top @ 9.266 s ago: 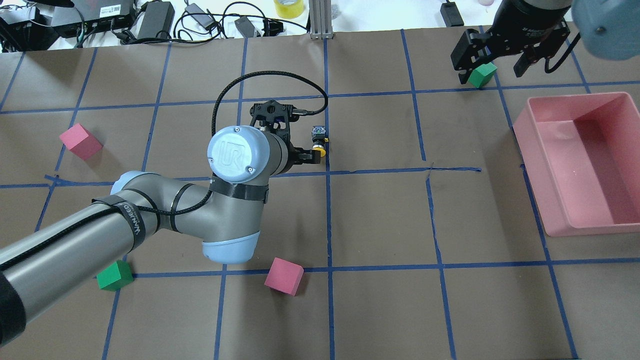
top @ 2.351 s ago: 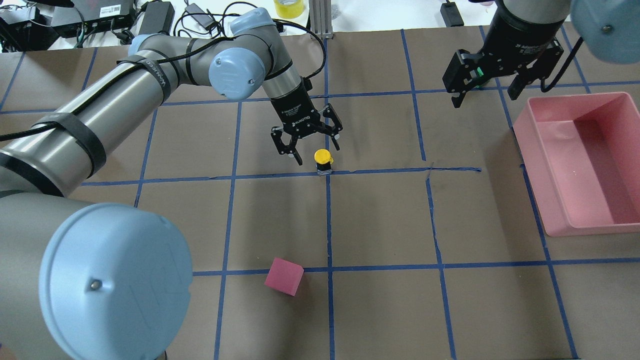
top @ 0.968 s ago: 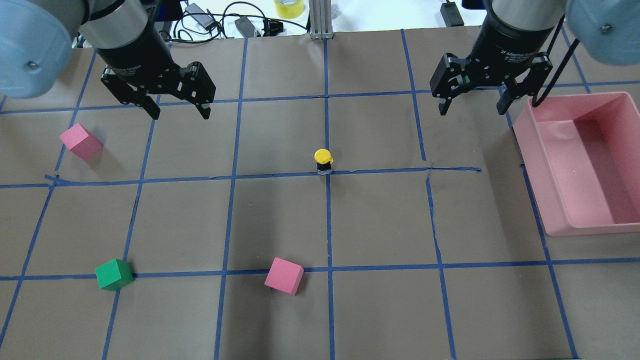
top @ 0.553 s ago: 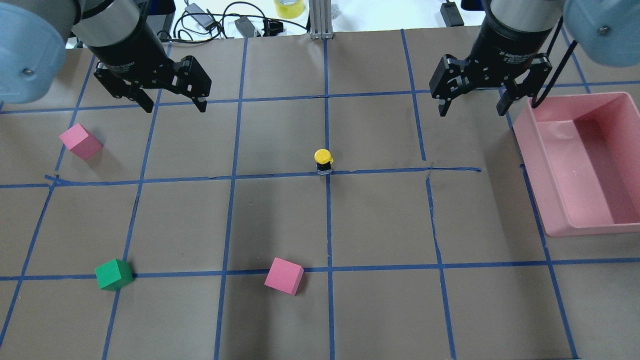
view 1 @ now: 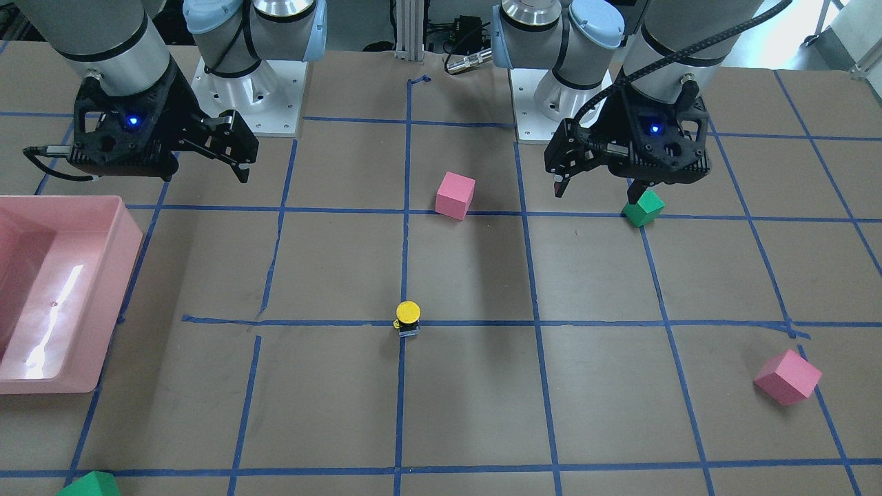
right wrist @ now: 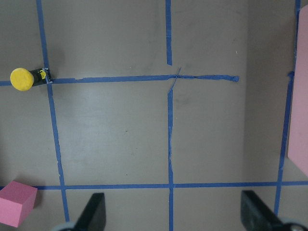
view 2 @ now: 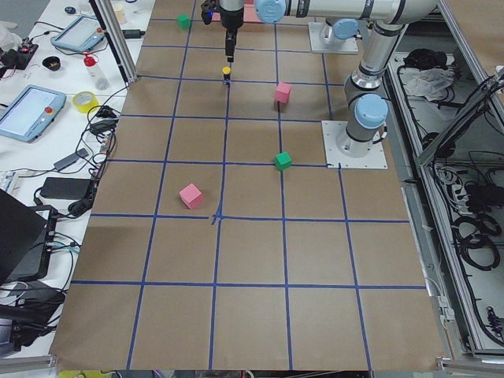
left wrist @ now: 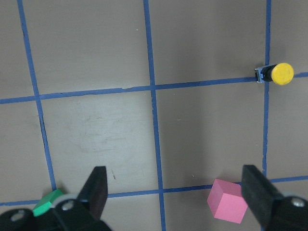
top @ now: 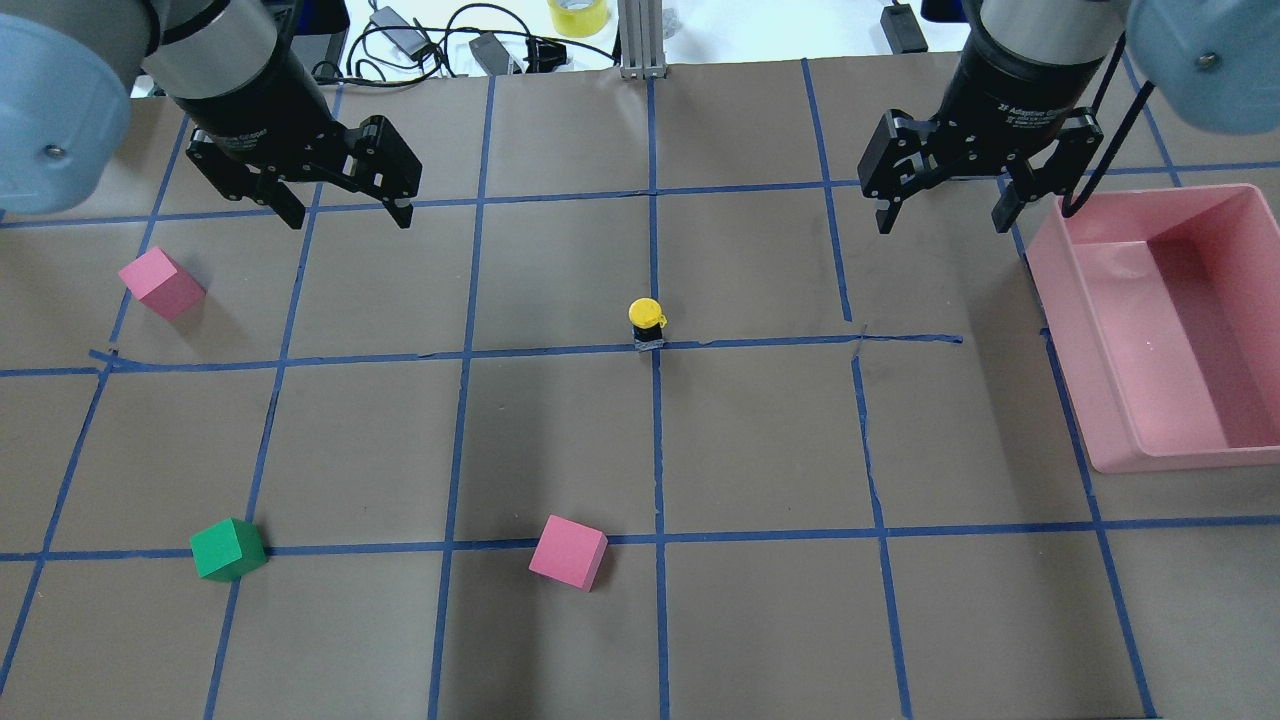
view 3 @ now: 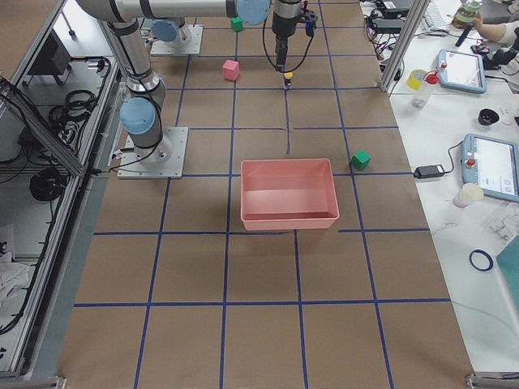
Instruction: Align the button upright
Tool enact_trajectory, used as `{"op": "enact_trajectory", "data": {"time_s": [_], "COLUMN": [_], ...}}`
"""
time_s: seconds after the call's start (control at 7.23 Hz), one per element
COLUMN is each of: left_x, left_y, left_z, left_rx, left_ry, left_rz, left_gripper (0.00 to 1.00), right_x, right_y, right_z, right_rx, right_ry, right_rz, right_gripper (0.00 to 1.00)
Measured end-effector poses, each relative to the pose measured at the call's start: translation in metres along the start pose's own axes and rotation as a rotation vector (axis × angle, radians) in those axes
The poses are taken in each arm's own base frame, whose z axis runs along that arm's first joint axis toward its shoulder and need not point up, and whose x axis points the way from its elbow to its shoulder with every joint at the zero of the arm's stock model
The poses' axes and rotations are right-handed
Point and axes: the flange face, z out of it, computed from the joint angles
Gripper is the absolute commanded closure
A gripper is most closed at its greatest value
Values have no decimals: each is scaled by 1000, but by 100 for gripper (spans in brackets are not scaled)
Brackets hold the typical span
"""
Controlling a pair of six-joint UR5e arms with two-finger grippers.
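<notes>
I see button [top: 647,320] upright, centre of table [top: 760,440] (yellow cap up) | left gripper [top: 349,213] spread, far left | right gripper [top: 944,220] spread, far right

Clipped edges, tiny detail
The pink bin [view 1: 69,201] runs off the front-facing view's left edge, and a green cube [view 1: 88,484] is clipped at its bottom. A pink cube [right wrist: 17,203] is cut by the right wrist view's corner (only part shows). From the table's ends the button [view 2: 226,72] is too small to judge.
</notes>
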Motion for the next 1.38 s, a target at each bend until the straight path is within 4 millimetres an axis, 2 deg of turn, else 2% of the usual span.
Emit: {"op": "enact_trajectory", "data": {"time_s": [1.38], "left_x": [-2], "left_y": [0], "left_z": [0], "left_rx": [0], "left_ry": [-3], "left_rz": [-3], "left_gripper": [0], "right_x": [0], "right_y": [-1], "right_z": [-1], "right_rx": [3], "right_ry": [-5], "right_rz": [-16], "right_gripper": [0]}}
